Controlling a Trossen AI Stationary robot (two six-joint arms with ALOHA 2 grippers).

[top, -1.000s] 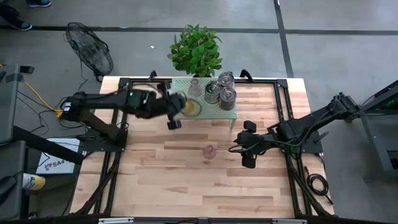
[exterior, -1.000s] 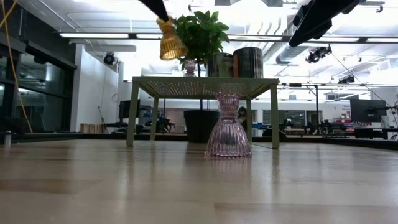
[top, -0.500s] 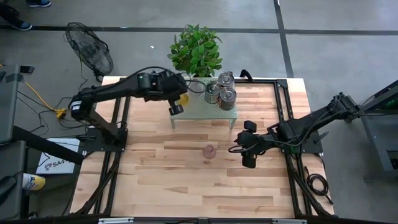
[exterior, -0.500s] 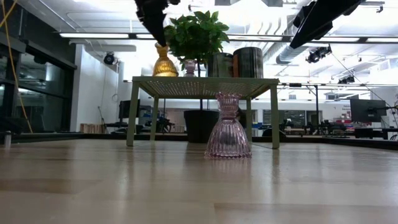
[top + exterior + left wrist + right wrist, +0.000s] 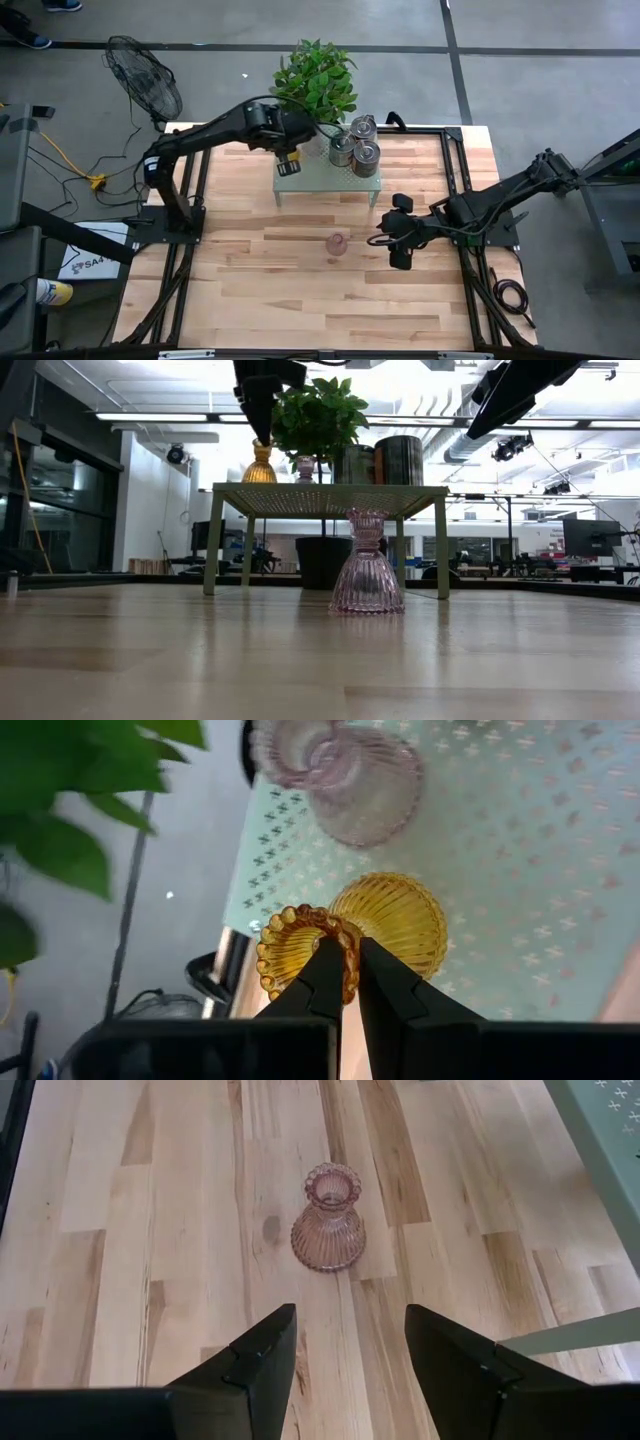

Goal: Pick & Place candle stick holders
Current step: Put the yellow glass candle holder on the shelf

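The green shelf [image 5: 330,175] stands at the table's [image 5: 300,290] far side. Over its left end, the left gripper [image 5: 345,970] pinches the amber holder's [image 5: 385,925] rim, that holder upright on the shelf beside a pink holder [image 5: 345,765]. Three silver cans [image 5: 355,145] crowd the shelf's right end. The right gripper [image 5: 345,1345] hovers with fingers apart, near the second pink holder [image 5: 328,1220] on the table.

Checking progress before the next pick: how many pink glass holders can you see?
2. One pink holder stands alone on the wooden table, ahead of the open right gripper. The other pink holder is on the green shelf, beside the amber holder.
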